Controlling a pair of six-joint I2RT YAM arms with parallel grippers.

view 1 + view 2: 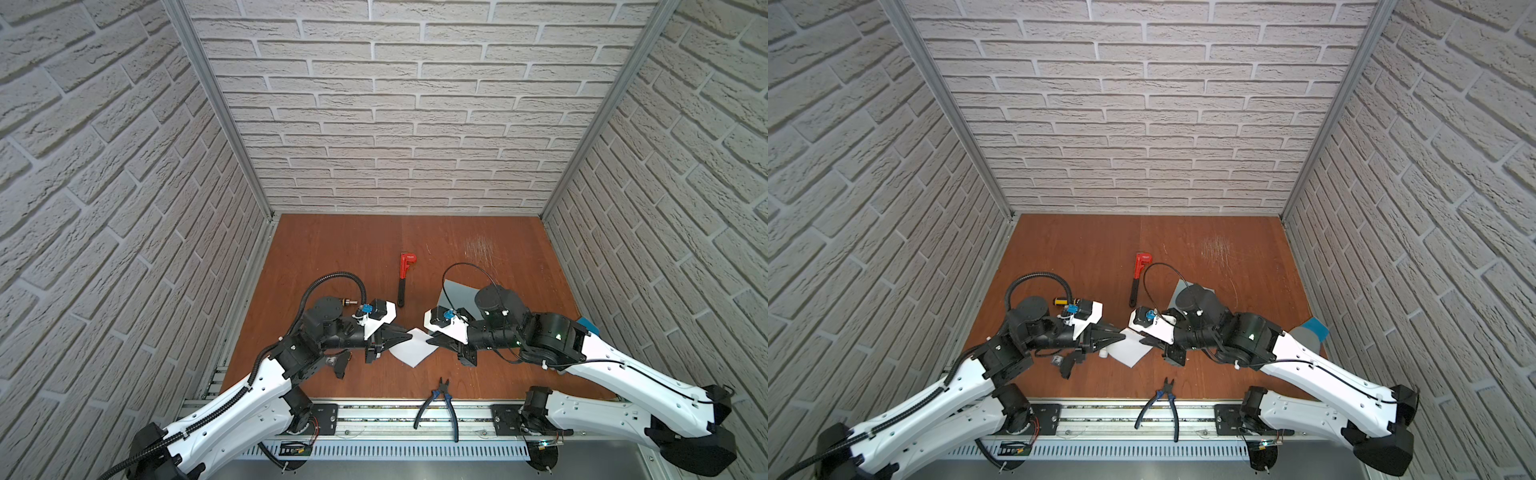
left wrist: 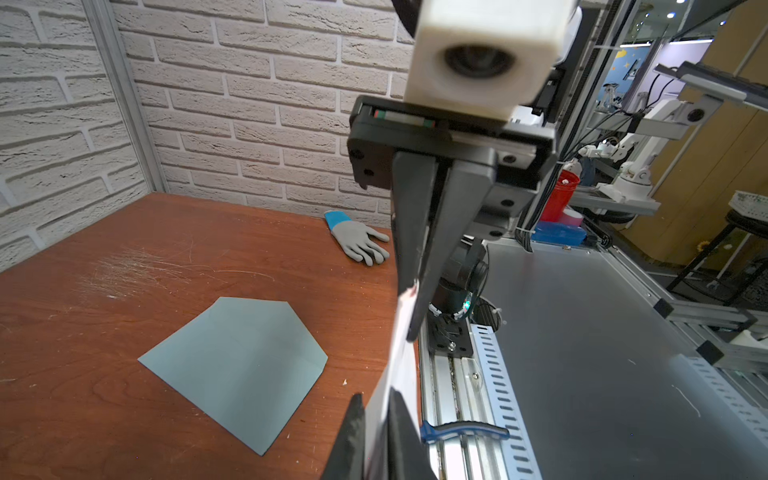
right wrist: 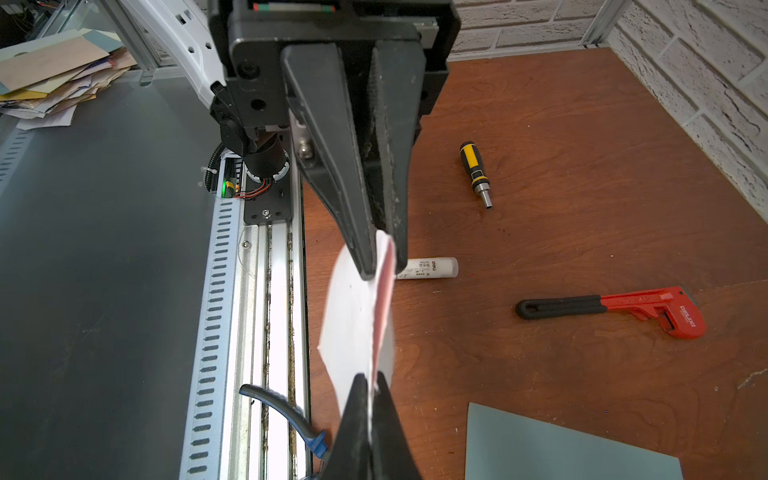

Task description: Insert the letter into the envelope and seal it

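As left claw (image 1: 408, 333) and right claw (image 1: 429, 340) pinch letter (image 1: 413, 352), envelope (image 1: 458, 296) half-hidden

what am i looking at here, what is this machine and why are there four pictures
These are two robot arms mounted on a rail along the near edge of a wooden table. Each arm ends in a two-fingered gripper.

Two of the pictures come from a camera pair overhead. They look down on the whole scene and are nearly identical. The other two come from a small camera on each arm's wrist, looking along the fingers from close up.

The left gripper and the right gripper are both pinched shut on opposite sides of the letter. It is a white card with red edging, held between them above the table.

Lying around are:
- the blue-grey envelope
- a grey glove
- a red wrench
- blue-handled pliers
- a screwdriver
- a glue stick
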